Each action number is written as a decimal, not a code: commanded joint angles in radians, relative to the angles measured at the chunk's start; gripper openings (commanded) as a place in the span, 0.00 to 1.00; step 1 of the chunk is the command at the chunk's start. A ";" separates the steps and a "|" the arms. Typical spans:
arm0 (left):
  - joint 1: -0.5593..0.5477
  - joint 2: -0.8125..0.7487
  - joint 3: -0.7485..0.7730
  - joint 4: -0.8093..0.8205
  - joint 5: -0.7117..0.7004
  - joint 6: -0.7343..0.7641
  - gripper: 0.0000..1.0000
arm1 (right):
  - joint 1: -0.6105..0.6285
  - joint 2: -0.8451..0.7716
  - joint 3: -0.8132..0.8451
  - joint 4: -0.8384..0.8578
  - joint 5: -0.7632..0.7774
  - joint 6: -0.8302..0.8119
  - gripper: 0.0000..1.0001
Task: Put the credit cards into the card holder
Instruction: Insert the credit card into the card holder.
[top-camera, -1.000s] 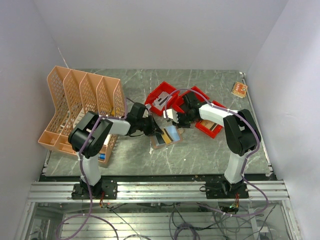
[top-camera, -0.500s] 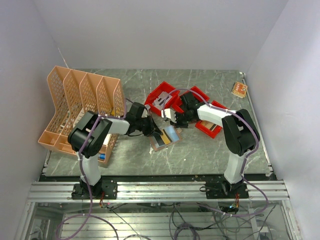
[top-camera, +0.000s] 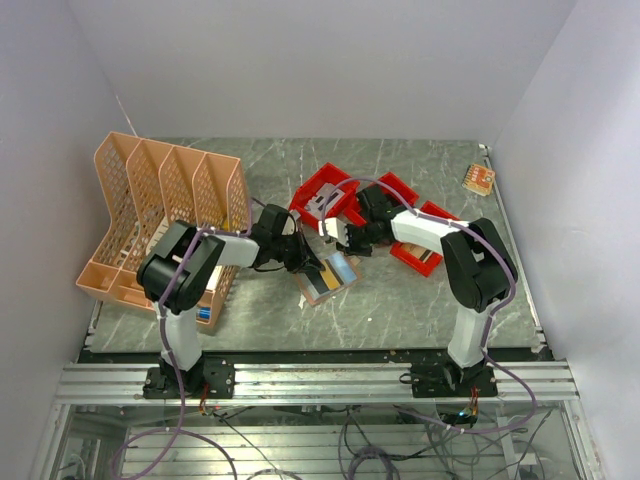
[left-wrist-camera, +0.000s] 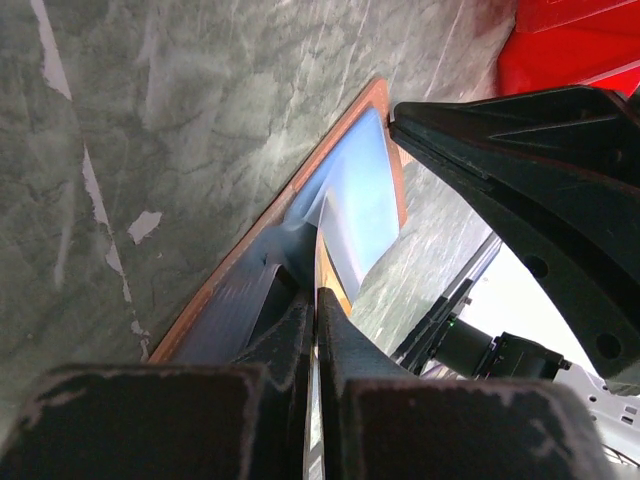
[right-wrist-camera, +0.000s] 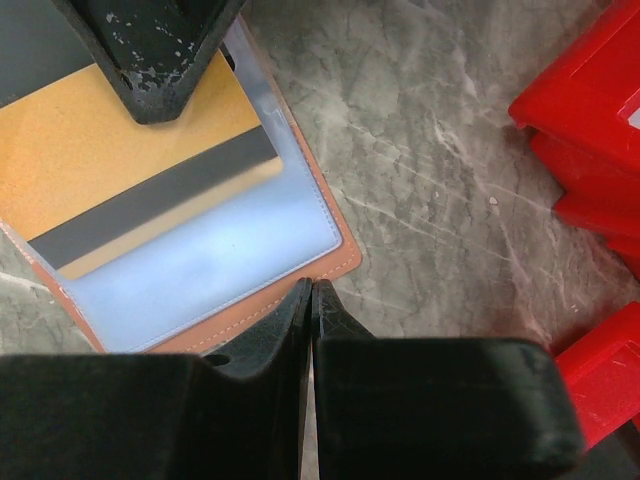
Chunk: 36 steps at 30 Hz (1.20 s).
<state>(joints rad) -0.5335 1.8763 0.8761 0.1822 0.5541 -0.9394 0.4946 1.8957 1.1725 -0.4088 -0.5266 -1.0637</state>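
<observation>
Seating step by the look of it: the card holder (top-camera: 326, 281) lies open on the table (top-camera: 420, 300) between the two arms. The striped card (right-wrist-camera: 150, 190) sits under its clear pocket. The left claw (left-wrist-camera: 316, 296) is pressed together, with its tips at the striped card's yellow band. The right claw (right-wrist-camera: 311, 290) is pressed together too and empty, with its tips right at the tan rim by the blue pocket's corner; touching or just above, can't tell. The next move probably calls for a gentle nudge to push the card fully home without skating the holder toward the red bins (top-camera: 322, 195).
</observation>
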 joint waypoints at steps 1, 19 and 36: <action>0.003 0.061 -0.009 -0.111 -0.028 0.027 0.08 | 0.028 0.032 0.000 0.002 -0.040 0.020 0.04; 0.004 0.048 -0.035 -0.089 -0.033 0.028 0.20 | 0.015 -0.230 -0.042 -0.143 -0.362 -0.128 0.24; 0.005 0.047 -0.045 -0.076 -0.028 0.031 0.23 | 0.275 -0.079 -0.069 -0.008 -0.042 -0.058 0.00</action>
<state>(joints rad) -0.5308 1.8950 0.8749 0.2077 0.5686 -0.9470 0.7578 1.7794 1.1011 -0.4629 -0.6781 -1.1454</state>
